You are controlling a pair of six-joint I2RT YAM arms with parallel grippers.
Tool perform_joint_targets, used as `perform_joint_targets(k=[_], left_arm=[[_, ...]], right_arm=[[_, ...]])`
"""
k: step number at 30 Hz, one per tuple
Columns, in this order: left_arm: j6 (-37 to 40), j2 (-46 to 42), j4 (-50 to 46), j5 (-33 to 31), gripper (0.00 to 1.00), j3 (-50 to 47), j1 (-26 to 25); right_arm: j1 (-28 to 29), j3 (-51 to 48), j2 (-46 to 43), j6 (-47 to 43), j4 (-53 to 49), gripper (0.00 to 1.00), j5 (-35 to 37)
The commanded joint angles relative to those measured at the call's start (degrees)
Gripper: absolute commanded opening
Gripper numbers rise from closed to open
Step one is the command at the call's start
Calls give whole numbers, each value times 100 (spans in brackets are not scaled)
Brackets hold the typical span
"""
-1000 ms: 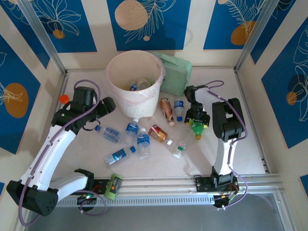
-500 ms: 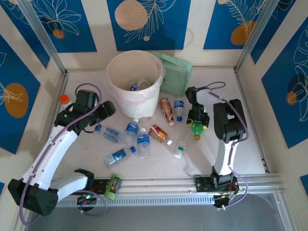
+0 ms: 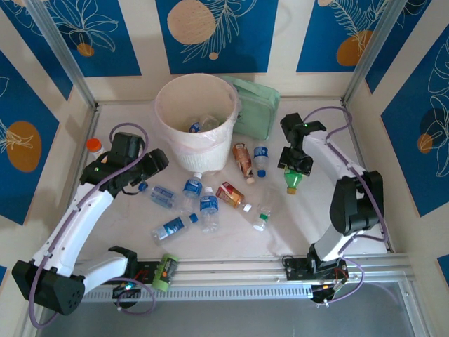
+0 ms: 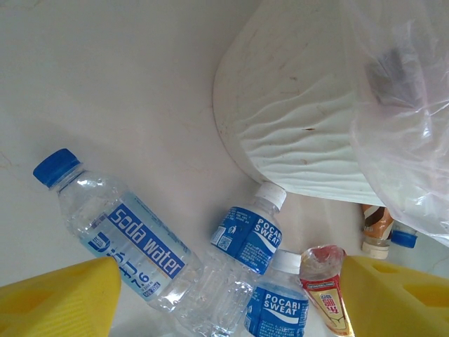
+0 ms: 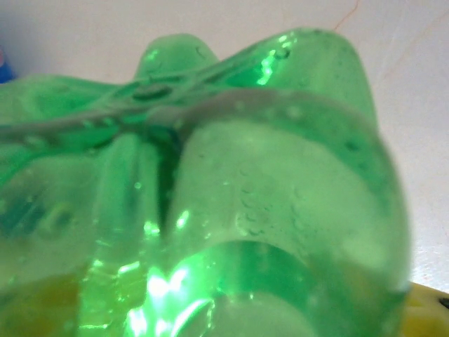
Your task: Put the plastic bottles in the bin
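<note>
The right pincer has closed on the green bottle and seems to be lifting it off the bench, ready for the bin. The left pincer stays wide open, holding nothing.

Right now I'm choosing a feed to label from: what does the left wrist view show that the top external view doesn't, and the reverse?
Left wrist: readable labels, on the Soda water bottle and two Pocari Sweat bottles. Top external: the green bottle gripped by the right hand, the mint-green case, and bottles lying inside the bin. Shared: those blue-labelled bottles, the red-labelled bottle and the bin's outer wall.
</note>
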Motion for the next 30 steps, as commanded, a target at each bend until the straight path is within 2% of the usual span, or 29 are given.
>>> perform_joint_targets(k=[1, 8, 17, 22, 30], left_arm=[[-106, -46, -1, -53, 81, -109, 77], [-130, 8, 58, 33, 80, -109, 72], [-258, -52, 106, 116, 80, -297, 79], [-284, -52, 115, 126, 80, -298, 73], [-285, -108, 32, 104, 80, -341, 74]], right_arm=[[208, 465, -420, -23, -224, 61, -290], [453, 1152, -958, 217, 4, 60, -1399], [1224, 2385, -1113, 343, 500, 60, -1770], [1357, 3133, -756, 372, 835, 60, -2229], [1559, 4792, 488, 407, 867, 60, -2654]])
